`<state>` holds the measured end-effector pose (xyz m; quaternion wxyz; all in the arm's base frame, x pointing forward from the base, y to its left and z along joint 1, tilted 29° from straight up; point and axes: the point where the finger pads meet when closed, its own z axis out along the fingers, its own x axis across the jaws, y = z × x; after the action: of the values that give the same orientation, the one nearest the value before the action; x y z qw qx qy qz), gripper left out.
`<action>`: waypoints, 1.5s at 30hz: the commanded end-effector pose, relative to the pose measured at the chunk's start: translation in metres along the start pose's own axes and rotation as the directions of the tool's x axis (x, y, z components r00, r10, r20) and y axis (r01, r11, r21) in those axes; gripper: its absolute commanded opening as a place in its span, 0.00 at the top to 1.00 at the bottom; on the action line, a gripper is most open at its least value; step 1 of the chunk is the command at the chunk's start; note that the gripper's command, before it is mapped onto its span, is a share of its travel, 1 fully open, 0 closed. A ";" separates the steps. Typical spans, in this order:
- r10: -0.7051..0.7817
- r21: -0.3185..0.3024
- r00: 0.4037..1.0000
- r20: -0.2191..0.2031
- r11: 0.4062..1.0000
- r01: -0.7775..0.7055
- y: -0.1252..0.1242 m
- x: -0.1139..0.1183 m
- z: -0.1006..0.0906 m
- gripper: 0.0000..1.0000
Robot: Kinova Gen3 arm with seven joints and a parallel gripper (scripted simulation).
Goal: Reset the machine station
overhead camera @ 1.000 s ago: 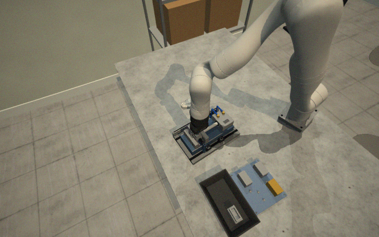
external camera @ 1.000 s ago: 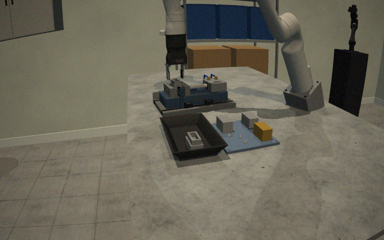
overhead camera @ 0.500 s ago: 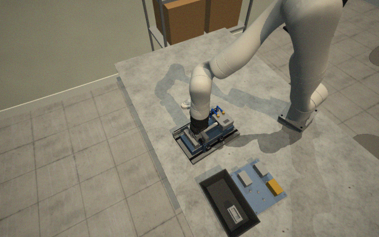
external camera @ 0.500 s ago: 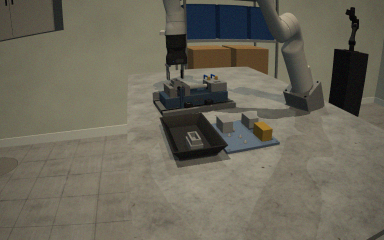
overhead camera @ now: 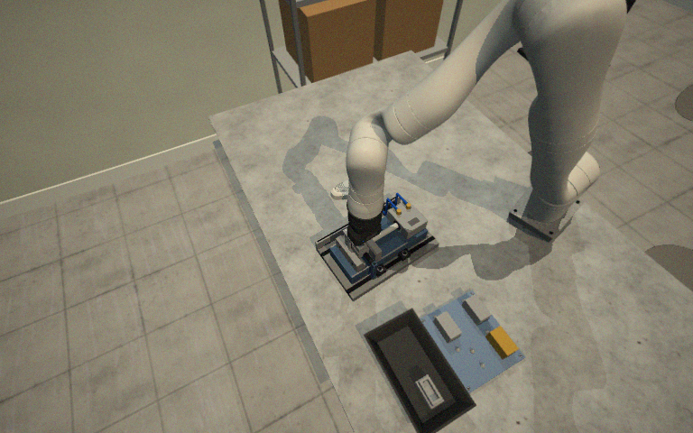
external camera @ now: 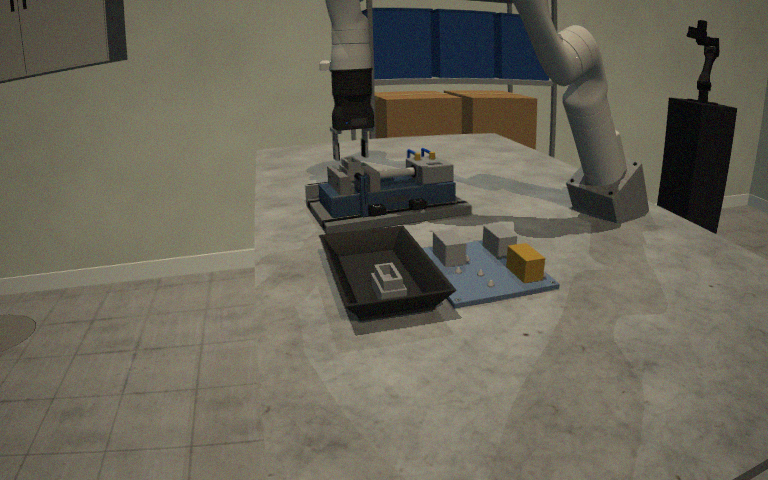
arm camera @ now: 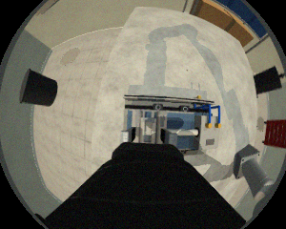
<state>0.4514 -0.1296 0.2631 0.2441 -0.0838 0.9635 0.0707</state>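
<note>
My gripper (external camera: 350,157) (arm camera: 148,133) is open and points down over the vise, with its fingertips at about the height of the jaw tops. A light gray piece (arm camera: 149,126) shows between the fingers and jaws; its pocket cannot be made out clearly. The fixed jaw (overhead camera: 349,253) (external camera: 338,179) is at the left end. A finished part (external camera: 392,284) lies flat, pocket up, in the black outfeed tray (overhead camera: 401,348) (external camera: 418,267). One gray blank (overhead camera: 448,327) (external camera: 450,249), another gray blank (overhead camera: 476,310) (external camera: 498,242) and a brass blank (overhead camera: 502,341) (external camera: 525,263) rest on the blue infeed plate (overhead camera: 460,366) (external camera: 471,290).
The hose-end block (overhead camera: 409,221) (external camera: 434,171) with blue hoses (arm camera: 219,114) stands at the vise's right end. A round rod (external camera: 397,172) runs from it to the moving jaw. Short pins (overhead camera: 482,364) (external camera: 491,283) stand on the infeed plate. The tray's high walls stand beside the plate.
</note>
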 end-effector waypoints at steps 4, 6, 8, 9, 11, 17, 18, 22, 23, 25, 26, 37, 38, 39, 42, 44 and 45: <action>0.000 0.001 1.000 0.001 1.000 0.000 0.000 0.000 0.000 0.00; 0.000 0.001 1.000 0.001 1.000 0.000 0.000 0.000 0.000 0.00; 0.000 0.001 1.000 0.001 1.000 0.000 0.000 0.000 0.000 0.00; 0.000 0.001 1.000 0.001 1.000 0.000 0.000 0.000 0.000 0.00; 0.000 0.001 1.000 0.001 1.000 0.000 0.000 0.000 0.000 0.00; 0.000 0.001 1.000 0.001 1.000 0.000 0.000 0.000 0.000 0.00; 0.000 0.001 1.000 0.001 1.000 0.000 0.000 0.000 0.000 0.00; 0.000 0.001 1.000 0.001 1.000 0.000 0.000 0.000 0.000 0.00; 0.000 0.001 1.000 0.001 1.000 0.000 0.000 0.000 0.000 0.00; 0.000 0.001 1.000 0.001 1.000 0.000 0.000 0.000 0.000 0.00; 0.000 0.001 1.000 0.001 1.000 0.000 0.000 0.000 0.000 0.00; 0.000 0.001 1.000 0.001 1.000 0.000 0.000 0.000 0.003 0.00; 0.000 0.001 1.000 0.001 1.000 0.000 0.000 0.000 0.004 0.00; 0.000 0.001 1.000 0.001 1.000 0.000 0.000 0.000 0.004 0.00; 0.000 0.001 1.000 0.001 1.000 0.000 0.000 0.000 0.005 0.00; 0.000 0.001 1.000 0.001 1.000 0.000 0.000 0.000 0.005 0.00; 0.000 0.001 1.000 0.001 1.000 0.000 0.000 0.000 0.005 0.00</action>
<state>0.4538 -0.1294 0.2588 0.2443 -0.0833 0.9636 0.0697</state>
